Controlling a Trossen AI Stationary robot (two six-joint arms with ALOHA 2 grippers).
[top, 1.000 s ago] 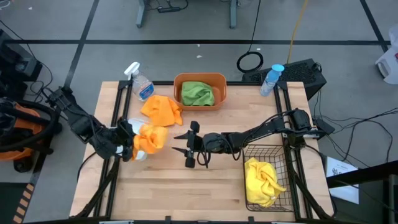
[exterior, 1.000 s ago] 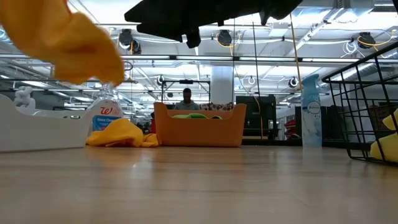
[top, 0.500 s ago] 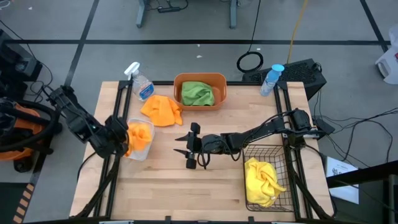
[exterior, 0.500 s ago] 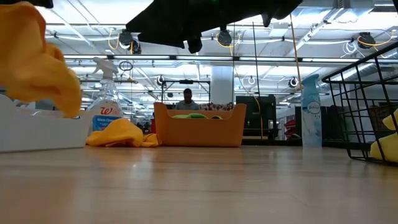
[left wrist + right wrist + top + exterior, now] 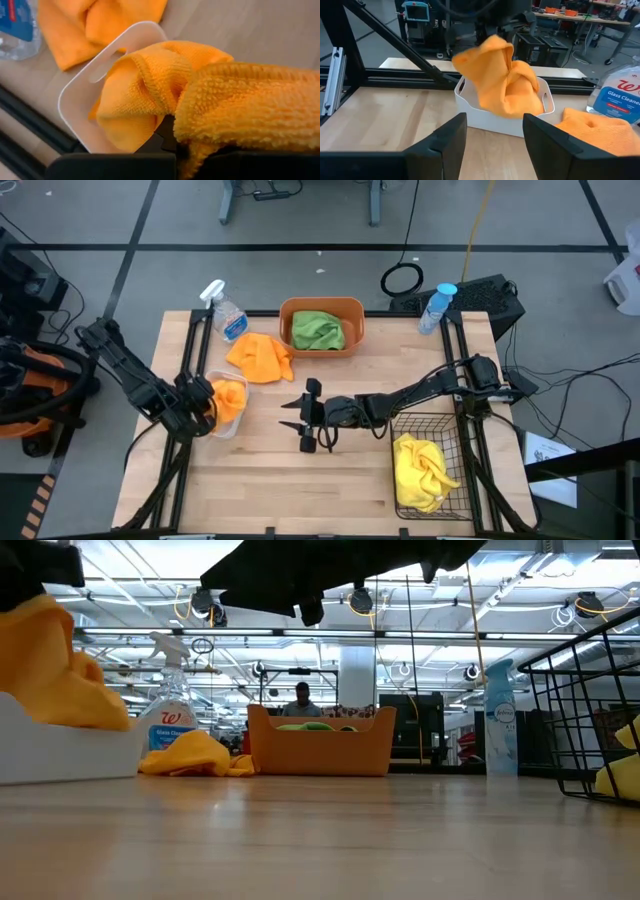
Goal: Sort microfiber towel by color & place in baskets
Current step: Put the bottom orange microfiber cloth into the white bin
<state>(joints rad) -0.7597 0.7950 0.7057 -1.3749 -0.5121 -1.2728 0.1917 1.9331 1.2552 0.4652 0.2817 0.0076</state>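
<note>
The left gripper [image 5: 205, 402] has its fingers pressed together, pinching an orange towel [image 5: 228, 397]. It holds the towel over the white bin [image 5: 222, 429], and the towel hangs down into the bin. In the right wrist view the towel [image 5: 502, 82] sticks up above the bin's rim [image 5: 495, 122], with the dark left gripper at its top. The bin sits near the left edge of the table [image 5: 350, 470].

The right gripper [image 5: 296, 414] is above the middle of the table. Its fingers [image 5: 447, 137] are spread apart and hold nothing. It points toward the white bin.

A second orange towel [image 5: 260, 357] lies flat on the table, just behind the white bin. Next to it stands a clear spray bottle [image 5: 224, 311] with a white top.

The orange tub [image 5: 321, 308] is at the back of the table, in the middle. A green towel [image 5: 318, 330] lies inside it.

The black wire basket [image 5: 420, 423] is at the front right corner. A yellow towel [image 5: 424, 470] lies inside it.

A blue spray bottle [image 5: 437, 306] stands at the back right corner.

In the low view, a person [image 5: 301, 698] shows far off behind the orange tub [image 5: 320, 745].
</note>
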